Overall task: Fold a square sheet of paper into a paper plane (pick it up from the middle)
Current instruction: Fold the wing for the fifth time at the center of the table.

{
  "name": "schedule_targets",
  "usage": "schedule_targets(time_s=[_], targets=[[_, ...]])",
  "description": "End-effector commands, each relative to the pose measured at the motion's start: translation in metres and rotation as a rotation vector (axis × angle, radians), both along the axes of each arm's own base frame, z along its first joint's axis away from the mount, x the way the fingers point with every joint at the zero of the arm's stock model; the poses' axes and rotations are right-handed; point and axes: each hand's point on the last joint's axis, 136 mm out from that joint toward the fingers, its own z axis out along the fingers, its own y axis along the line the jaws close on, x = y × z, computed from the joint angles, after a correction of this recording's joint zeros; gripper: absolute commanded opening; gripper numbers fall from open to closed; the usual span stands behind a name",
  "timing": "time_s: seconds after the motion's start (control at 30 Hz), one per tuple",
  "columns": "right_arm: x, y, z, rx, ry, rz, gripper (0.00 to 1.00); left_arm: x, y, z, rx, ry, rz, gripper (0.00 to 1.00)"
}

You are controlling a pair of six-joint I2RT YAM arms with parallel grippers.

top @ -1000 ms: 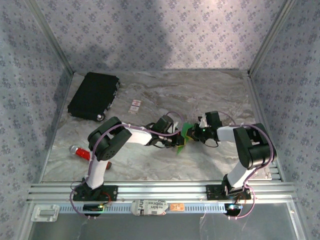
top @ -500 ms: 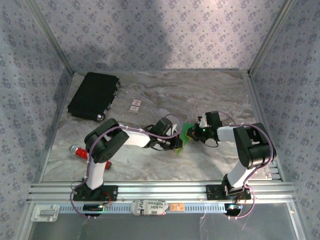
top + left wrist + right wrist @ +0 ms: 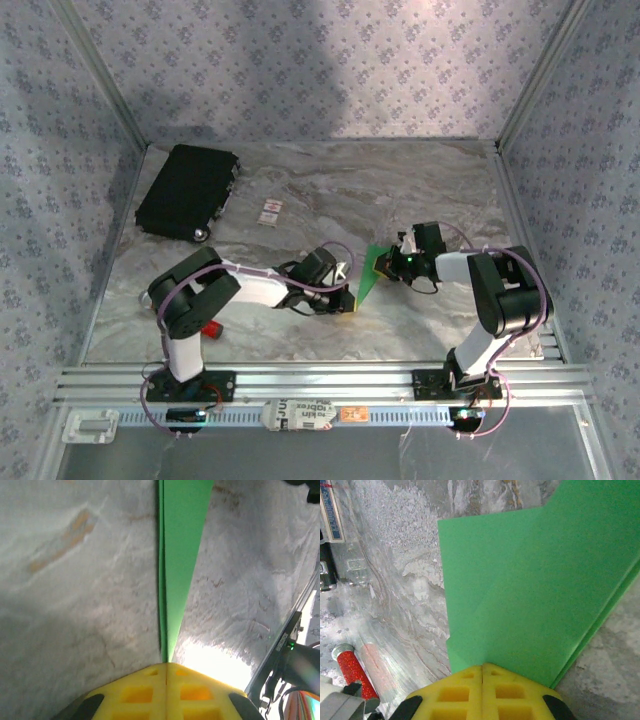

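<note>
The bright green sheet of paper (image 3: 371,272) is folded into a slim, pointed paper plane shape, held just above the marble table between both grippers. My left gripper (image 3: 350,302) is shut on its narrow near tip. In the left wrist view the yellow fingers (image 3: 145,692) are pressed together at the left gripper's tip (image 3: 166,664), and the green paper (image 3: 181,555) runs straight away from them, widening. My right gripper (image 3: 392,262) is shut on the wide far end. In the right wrist view the right gripper (image 3: 482,666) pinches the edge of the layered green paper (image 3: 535,590).
A black rectangular case (image 3: 187,190) lies at the far left. A small white card (image 3: 270,210) is beside it. A red microphone lies near the left arm's elbow. An aluminium rail (image 3: 320,380) borders the near edge.
My left arm has drawn back toward the near left, and its gripper now sits at the paper's narrow tip. The green paper shows longer and more stretched out. The right gripper has stayed put.
</note>
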Motion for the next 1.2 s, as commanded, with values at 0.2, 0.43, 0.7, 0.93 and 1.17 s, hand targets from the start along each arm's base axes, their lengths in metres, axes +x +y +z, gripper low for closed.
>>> schedule_targets(time_s=[0.2, 0.43, 0.7, 0.93, 1.17], targets=[[-0.012, -0.022, -0.031, -0.119, 0.070, -0.045, 0.04, 0.038, -0.027, 0.045, -0.119, -0.041, 0.051, 0.05], [-0.011, -0.021, -0.030, -0.115, 0.067, -0.046, 0.04, 0.054, -0.042, 0.046, -0.109, -0.031, 0.052, 0.05], [-0.009, -0.021, -0.029, -0.117, 0.064, -0.048, 0.04, 0.054, -0.065, 0.026, -0.114, 0.028, -0.010, 0.05], [-0.011, -0.022, -0.030, -0.124, 0.065, -0.051, 0.04, 0.036, -0.047, -0.012, -0.004, 0.091, -0.017, 0.05], [-0.012, -0.025, -0.032, -0.135, 0.068, -0.051, 0.04, 0.009, -0.018, -0.019, 0.085, 0.106, -0.060, 0.06]])
